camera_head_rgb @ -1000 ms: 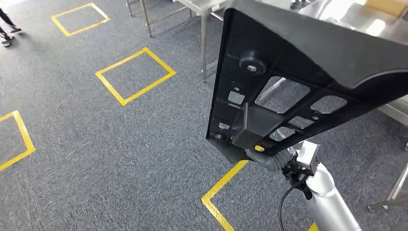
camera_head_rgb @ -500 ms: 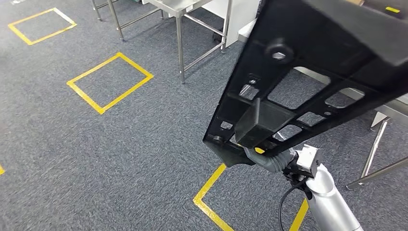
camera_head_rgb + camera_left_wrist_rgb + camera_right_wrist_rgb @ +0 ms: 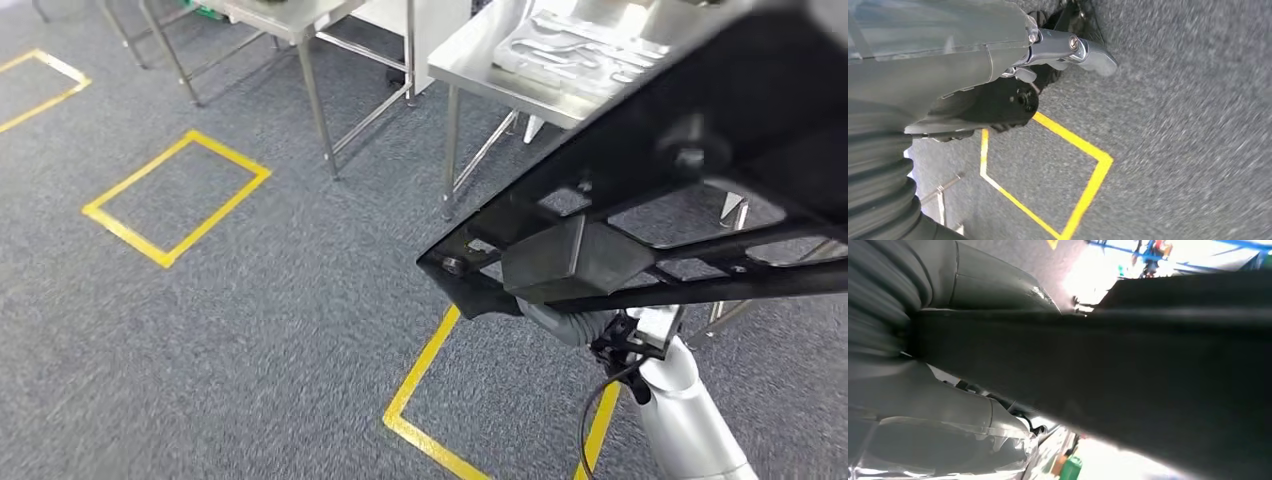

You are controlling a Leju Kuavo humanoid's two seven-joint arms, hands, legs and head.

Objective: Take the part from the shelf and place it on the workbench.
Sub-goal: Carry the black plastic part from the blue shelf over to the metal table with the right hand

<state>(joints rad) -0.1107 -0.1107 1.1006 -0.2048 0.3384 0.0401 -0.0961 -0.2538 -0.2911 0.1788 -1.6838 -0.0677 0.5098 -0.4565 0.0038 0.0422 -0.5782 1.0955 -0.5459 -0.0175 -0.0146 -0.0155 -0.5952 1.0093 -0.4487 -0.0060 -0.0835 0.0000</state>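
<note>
A silver right arm (image 3: 690, 420) carries a black cable (image 3: 590, 420) and grey ribbed wrist cover (image 3: 575, 328).

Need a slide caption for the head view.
Right hand carries the black part over grey carpet toward the steel workbench.

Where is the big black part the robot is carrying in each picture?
Head view: the black part fills the upper right, above the right hand.
Left wrist view: not in it, as far as I can tell.
Right wrist view: it is the dark band across the middle.
Shared landmark: the right hand's grey ribbed cover under the part.
</note>
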